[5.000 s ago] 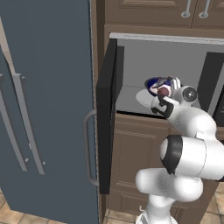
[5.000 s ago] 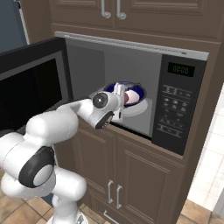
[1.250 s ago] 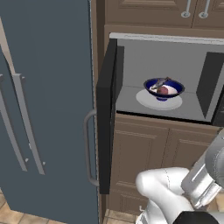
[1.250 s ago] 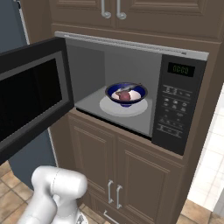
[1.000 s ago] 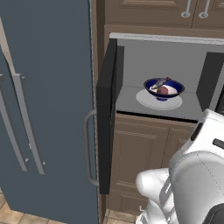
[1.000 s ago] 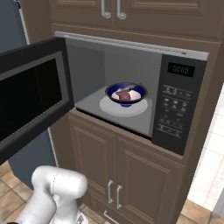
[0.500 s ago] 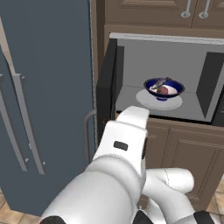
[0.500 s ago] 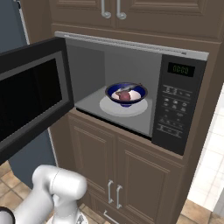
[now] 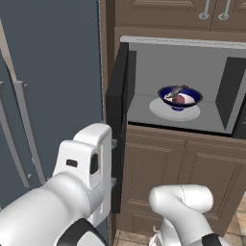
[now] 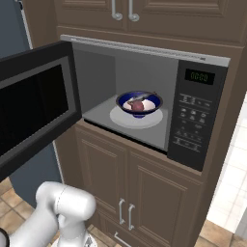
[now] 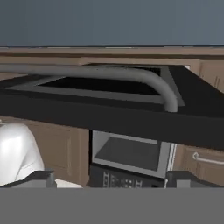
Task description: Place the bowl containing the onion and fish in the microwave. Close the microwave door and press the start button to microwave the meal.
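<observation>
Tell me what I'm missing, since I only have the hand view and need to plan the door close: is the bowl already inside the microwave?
Observer: Yes. The bowl sits on the white turntable inside the microwave.
Operator: Is the food in it?
Observer: The onion lies in the bowl, with the fish resting across its rim.
Operator: How far open is the door?
Observer: The microwave door is swung wide to the left, clear of the cavity.
Operator: Is the hand holding anything?
Observer: No; the hand is open, facing the door's grey bar handle.
</observation>
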Controlling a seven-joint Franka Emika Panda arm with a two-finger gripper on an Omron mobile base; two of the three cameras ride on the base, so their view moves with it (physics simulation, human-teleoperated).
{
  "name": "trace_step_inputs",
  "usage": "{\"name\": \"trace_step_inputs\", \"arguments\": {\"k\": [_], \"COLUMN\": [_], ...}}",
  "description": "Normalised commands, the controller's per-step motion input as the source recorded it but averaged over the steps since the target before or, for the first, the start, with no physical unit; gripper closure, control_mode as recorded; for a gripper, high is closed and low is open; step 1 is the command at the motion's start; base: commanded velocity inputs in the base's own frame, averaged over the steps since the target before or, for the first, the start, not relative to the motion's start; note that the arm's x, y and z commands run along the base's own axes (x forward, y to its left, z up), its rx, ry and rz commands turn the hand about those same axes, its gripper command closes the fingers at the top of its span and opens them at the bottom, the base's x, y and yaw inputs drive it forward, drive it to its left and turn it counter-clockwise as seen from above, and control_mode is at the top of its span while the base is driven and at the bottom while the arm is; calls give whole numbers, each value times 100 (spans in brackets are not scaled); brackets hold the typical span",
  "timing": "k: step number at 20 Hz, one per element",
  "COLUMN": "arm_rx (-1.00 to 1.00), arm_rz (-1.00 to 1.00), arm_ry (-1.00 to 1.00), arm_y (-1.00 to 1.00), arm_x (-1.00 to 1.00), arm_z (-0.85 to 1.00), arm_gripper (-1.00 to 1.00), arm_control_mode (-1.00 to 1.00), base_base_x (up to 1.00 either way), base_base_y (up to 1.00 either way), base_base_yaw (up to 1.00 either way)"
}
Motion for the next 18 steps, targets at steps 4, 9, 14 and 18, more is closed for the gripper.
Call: {"name": "trace_step_inputs", "arguments": {"k": [4,9,14,18], "arm_rx": [-7,-4,-3,-3], "arm_rz": [0,0,-3,-7], "arm_ry": [-4,-2,-2,-3], "arm_y": [35,33,48,54], "arm_x": [41,48,41,43], "arm_z": [-44,-32,-14,-6], "arm_gripper": [-100,-100,-100,-100], "arm_control_mode": [-100,-100,-100,-100], "base_base_x": [0,0,0,0], "base_base_y": [0,0,0,0], "base_base_yaw": [0,0,0,0]}}
